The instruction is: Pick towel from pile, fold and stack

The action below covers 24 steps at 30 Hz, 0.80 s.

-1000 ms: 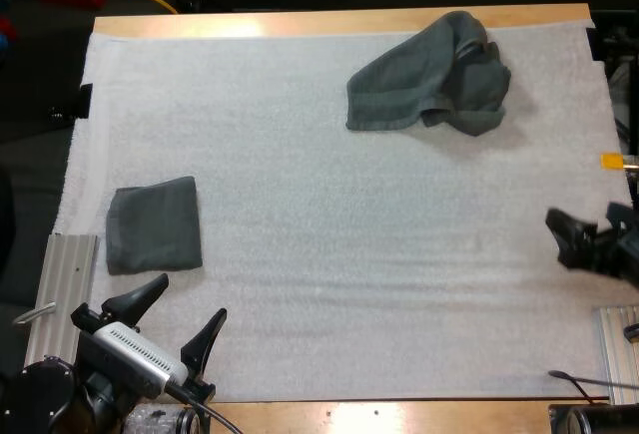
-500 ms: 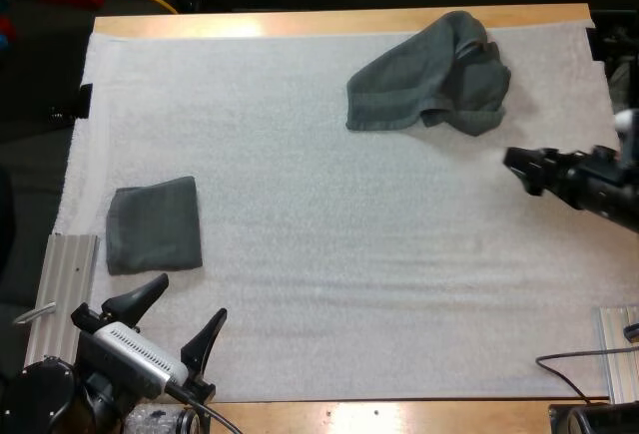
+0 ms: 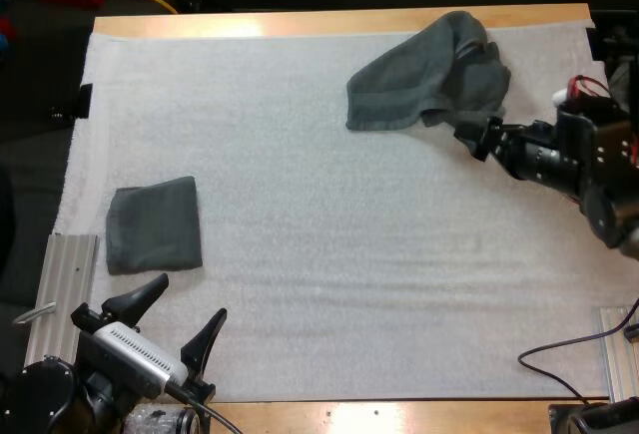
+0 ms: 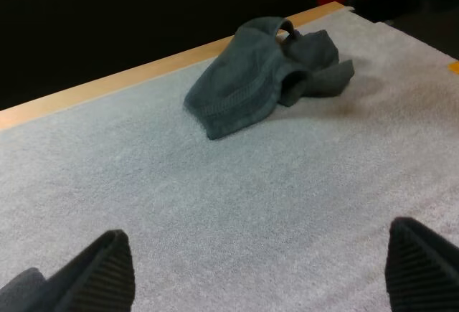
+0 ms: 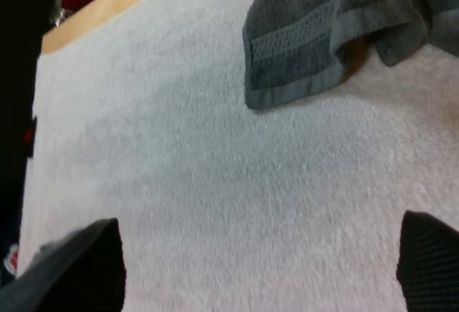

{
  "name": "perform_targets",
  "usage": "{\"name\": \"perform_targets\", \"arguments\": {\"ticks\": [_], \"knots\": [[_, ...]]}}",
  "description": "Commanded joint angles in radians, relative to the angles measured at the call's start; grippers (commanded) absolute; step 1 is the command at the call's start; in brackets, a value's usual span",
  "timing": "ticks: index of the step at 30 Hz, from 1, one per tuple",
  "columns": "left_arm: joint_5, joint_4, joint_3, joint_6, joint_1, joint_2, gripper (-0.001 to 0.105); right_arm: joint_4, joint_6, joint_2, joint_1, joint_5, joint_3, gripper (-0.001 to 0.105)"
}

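The right arm has swung in from the right edge of the white mat (image 3: 329,254) toward the far right. Half a second ago the right tool (image 3: 473,138) was well short of the pile. Now its tip sits just beside the near right edge of the crumpled towel (image 3: 424,75), though contact cannot be made out from the high view. The right wrist view shows its two black fingers (image 5: 80,265) spread wide with nothing between them. The towel's banded hem lies ahead of them on the mat.

The crumpled towel itself has not shifted. It is a dark grey-green heap at the far right of the mat, close to the wooden far edge of the worktop (image 3: 300,23).

The folded towel (image 3: 154,224) lies as before, a flat square at the near left of the mat, well apart from the heap.

The left tool (image 3: 190,297) has stayed put at the near left corner, just on the near side of the folded towel. Its fingers (image 4: 104,272) stand wide apart and hold nothing. Its wrist view looks across bare mat to the crumpled towel on the far side.
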Motion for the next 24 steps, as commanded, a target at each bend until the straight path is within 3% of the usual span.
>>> {"name": "perform_targets", "arguments": {"ticks": [1,19,24], "knots": [[0.013,0.002,-0.008,0.001,-0.004,0.001,0.069,-0.032,0.021,0.014,0.003,0.000,-0.009,0.075],[0.013,0.002,-0.008,0.001,-0.004,0.001,0.069,-0.323,0.234,0.277,0.005,0.001,-0.011,0.075],[0.013,0.002,-0.008,0.001,-0.004,0.001,0.069,-0.348,0.260,0.364,0.007,-0.002,-0.060,0.075]]}}
